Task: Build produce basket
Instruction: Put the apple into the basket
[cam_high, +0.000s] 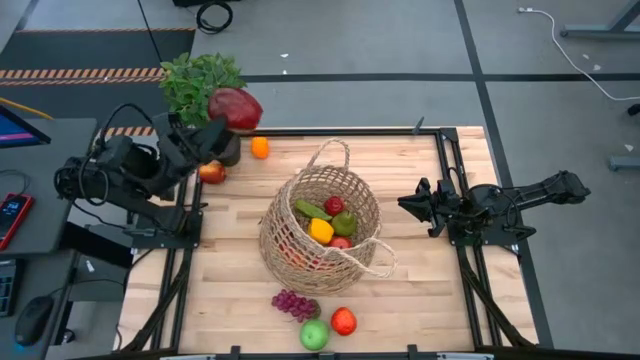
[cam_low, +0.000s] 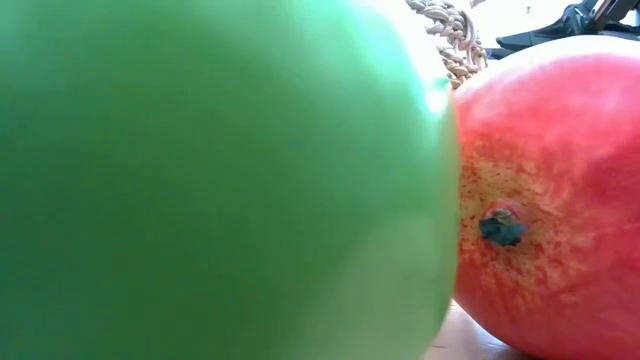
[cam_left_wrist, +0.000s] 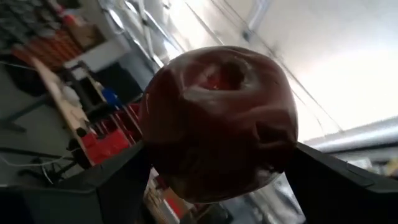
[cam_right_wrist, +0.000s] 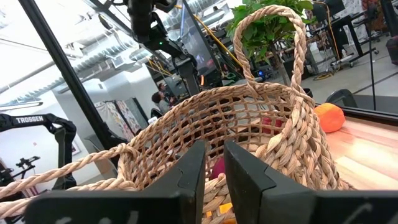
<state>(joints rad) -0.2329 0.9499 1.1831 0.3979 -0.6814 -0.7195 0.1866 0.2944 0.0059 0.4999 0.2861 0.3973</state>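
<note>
My left gripper (cam_high: 228, 118) is raised over the table's far left corner, beside the leafy plant, shut on a dark red, lumpy fruit (cam_high: 236, 107) with a dimple in its end (cam_left_wrist: 217, 118). The tan wicker basket (cam_high: 320, 228) stands mid-table on its base, holding a cucumber, a yellow pepper and red and green pieces. An orange (cam_high: 260, 147) and a red apple (cam_high: 212, 172) lie near the far left. Purple grapes (cam_high: 295, 304), a green apple (cam_high: 314, 335) and a red-orange fruit (cam_high: 344, 321) lie at the near edge. My right gripper (cam_high: 404, 203) waits right of the basket, fingers a narrow gap apart (cam_right_wrist: 214, 165). My left gripper pinches the dark red fruit between its two fingers (cam_left_wrist: 118, 183), one on each of its opposite flanks (cam_left_wrist: 152, 149). Its dimpled end faces the wrist camera. The fruit is lifted clear, well above the table.
The potted plant (cam_high: 200, 80) stands right behind my left gripper at the far left corner. The low view is filled by the green apple (cam_low: 210, 180) and the red-orange fruit (cam_low: 560, 190); only a bit of the basket and part of my right arm show past them.
</note>
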